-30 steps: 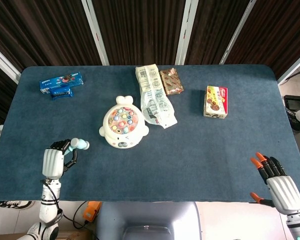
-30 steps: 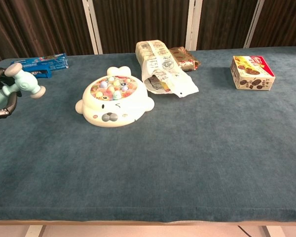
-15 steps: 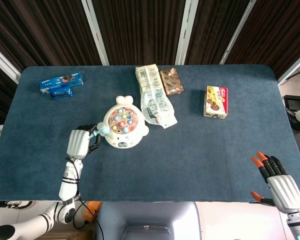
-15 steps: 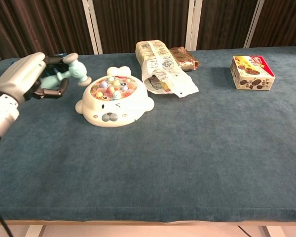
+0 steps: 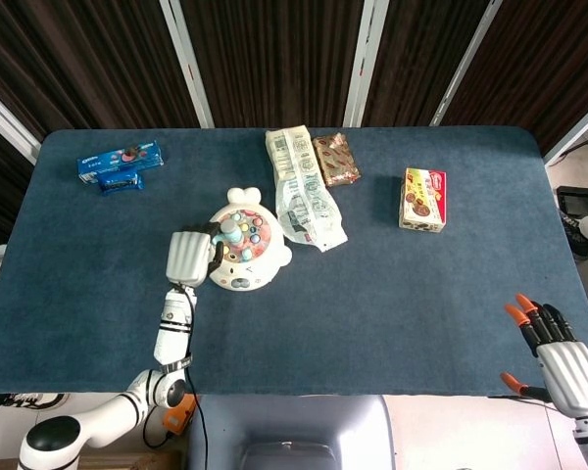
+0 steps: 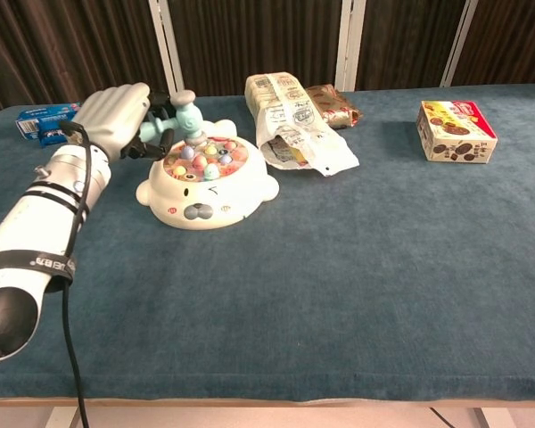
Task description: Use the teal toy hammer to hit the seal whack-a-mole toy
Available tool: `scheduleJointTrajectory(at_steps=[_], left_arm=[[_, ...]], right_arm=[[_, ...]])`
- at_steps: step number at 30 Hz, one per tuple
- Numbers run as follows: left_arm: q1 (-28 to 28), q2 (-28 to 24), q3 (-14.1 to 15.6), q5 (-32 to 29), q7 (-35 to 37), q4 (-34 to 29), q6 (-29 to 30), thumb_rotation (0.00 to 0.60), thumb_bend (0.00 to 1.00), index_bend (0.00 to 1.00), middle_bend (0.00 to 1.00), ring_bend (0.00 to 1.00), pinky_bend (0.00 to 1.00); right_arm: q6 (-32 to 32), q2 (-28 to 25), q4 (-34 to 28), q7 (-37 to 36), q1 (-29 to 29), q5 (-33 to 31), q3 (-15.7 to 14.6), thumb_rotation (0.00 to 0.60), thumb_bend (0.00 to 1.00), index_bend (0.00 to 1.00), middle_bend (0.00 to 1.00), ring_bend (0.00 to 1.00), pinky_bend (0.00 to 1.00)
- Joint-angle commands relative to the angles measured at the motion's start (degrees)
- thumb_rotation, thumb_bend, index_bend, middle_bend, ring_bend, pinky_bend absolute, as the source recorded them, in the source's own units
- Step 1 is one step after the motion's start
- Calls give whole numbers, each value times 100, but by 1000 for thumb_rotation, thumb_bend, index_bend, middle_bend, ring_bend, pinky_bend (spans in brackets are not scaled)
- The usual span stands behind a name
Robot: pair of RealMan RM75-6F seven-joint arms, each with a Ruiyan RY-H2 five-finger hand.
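Dark slatted panels back a blue-carpeted table [image 5: 392, 294], and the work sits toward its left middle. The left hand [image 6: 116, 114] grips the teal toy hammer [image 6: 185, 114] by its handle, fingers wrapped round it, with the head poking out to the hand's right. Directly under that head lies the seal whack-a-mole toy [image 6: 205, 183], its coloured pegs facing up; the hammer head appears to be at or just above the pegs on the far-left part of the disc, though contact cannot be told for sure.

To strike well, the hand should probably drop from the wrist in a short stroke, keeping the hammer face flat to one peg rather than glancing off the white rim. A firm hold on the handle matters, since a loose one could let the head twist on impact. The toy is light and unanchored, so a sideways blow might push it toward the crumpled snack bag [image 5: 309, 201] just beyond it.

Further off are the blue biscuit packs [image 5: 121, 164], the brown packet [image 5: 335, 160] and a small box [image 5: 422, 199]. The right hand [image 5: 562, 357] hangs off the table's near right corner, fingers spread and holding nothing.
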State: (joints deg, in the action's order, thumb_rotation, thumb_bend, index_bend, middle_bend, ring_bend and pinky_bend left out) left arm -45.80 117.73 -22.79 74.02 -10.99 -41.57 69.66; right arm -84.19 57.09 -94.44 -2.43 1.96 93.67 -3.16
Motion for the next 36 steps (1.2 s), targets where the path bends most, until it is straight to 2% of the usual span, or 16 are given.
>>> scheduleJointTrajectory(at_steps=[1, 6, 12, 20, 36], left_arm=[[-221, 318, -76, -180, -186, 524, -157, 600, 828, 608, 754, 1000, 1000], [-410, 548, -168, -344, -136, 1004, -290, 600, 827, 608, 754, 1000, 1000], [-590, 678, -247, -486, -163, 1269, -388, 600, 827, 608, 754, 1000, 1000], [-604, 671, -221, -563, -141, 1257, -401, 600, 828, 609, 754, 1000, 1000], [-446, 589, 39, -561, -362, 903, -439, 600, 829, 609, 757, 1000, 1000]], right_arm=[[-50, -32, 19, -68, -24, 28, -11, 600, 299, 0, 0, 0, 0], [-136, -74, 61, -191, -65, 45, -11, 600, 299, 0, 0, 0, 0], [-176, -91, 86, -259, -82, 71, -14, 600, 300, 0, 0, 0, 0], [-161, -88, 91, -248, -80, 81, -15, 600, 299, 0, 0, 0, 0], [-188, -81, 90, -241, -97, 85, -2, 600, 299, 0, 0, 0, 0]])
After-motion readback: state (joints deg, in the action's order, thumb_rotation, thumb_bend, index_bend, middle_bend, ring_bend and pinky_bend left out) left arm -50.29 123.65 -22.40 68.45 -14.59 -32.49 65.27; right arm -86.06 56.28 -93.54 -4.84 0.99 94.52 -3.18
